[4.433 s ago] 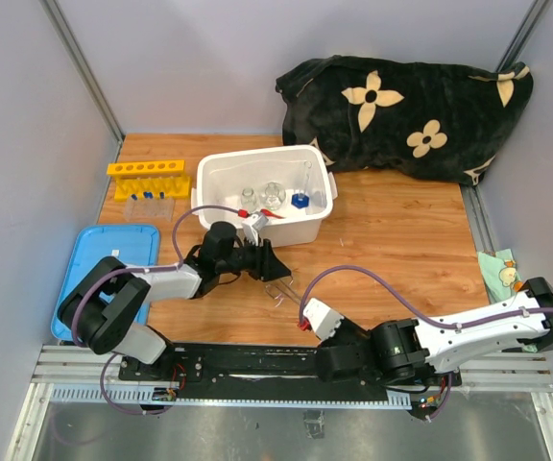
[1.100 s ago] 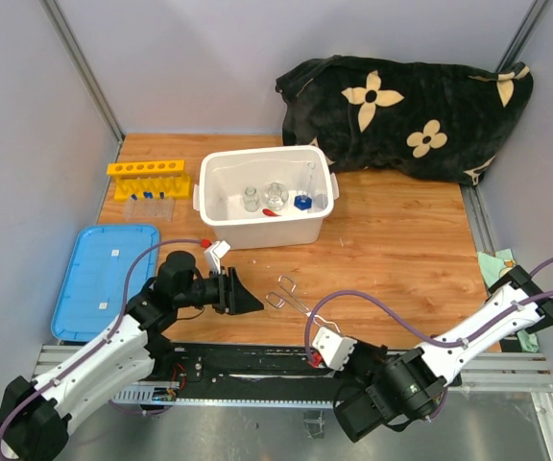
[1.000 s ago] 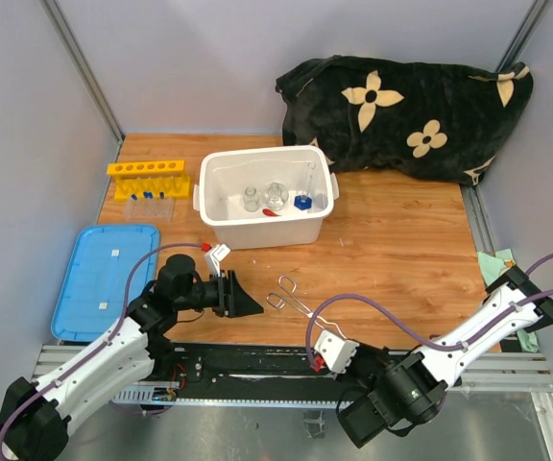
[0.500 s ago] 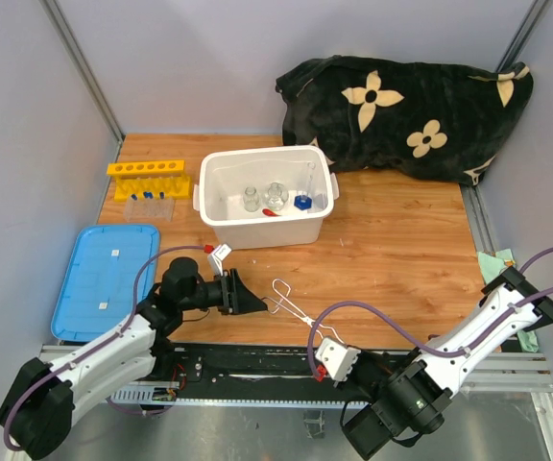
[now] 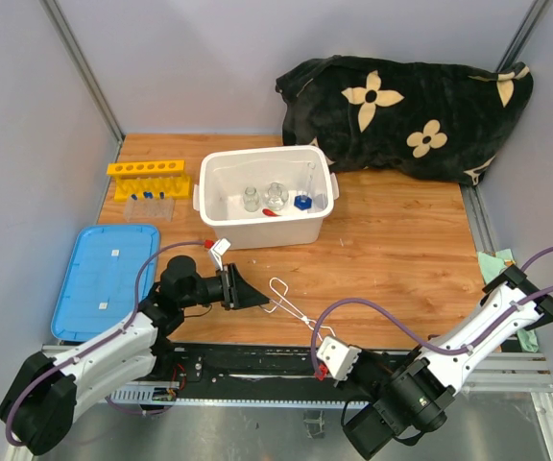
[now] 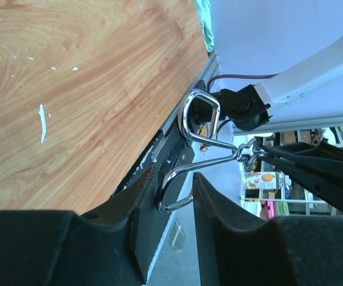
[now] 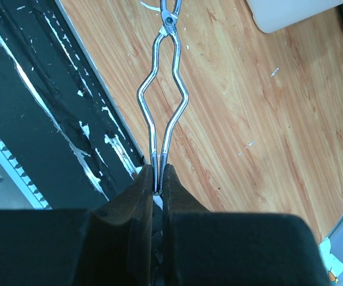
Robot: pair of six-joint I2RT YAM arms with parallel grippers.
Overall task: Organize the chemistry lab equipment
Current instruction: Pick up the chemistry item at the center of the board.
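We see shiny metal tweezers (image 5: 291, 303) above wood table (image 5: 401, 252) near edge: R gripper (image 7: 158, 177) pinches thin tips; L gripper (image 6: 174, 182) narrow round one ring loop, grip unclear.

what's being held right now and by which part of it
The right gripper holds the metal tweezers by their thin tip end. The left gripper has its jaws around one ring handle; whether it grips cannot be told.

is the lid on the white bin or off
Off. The bin stands open, glassware showing inside; the blue lid lies on the table, apart from it.
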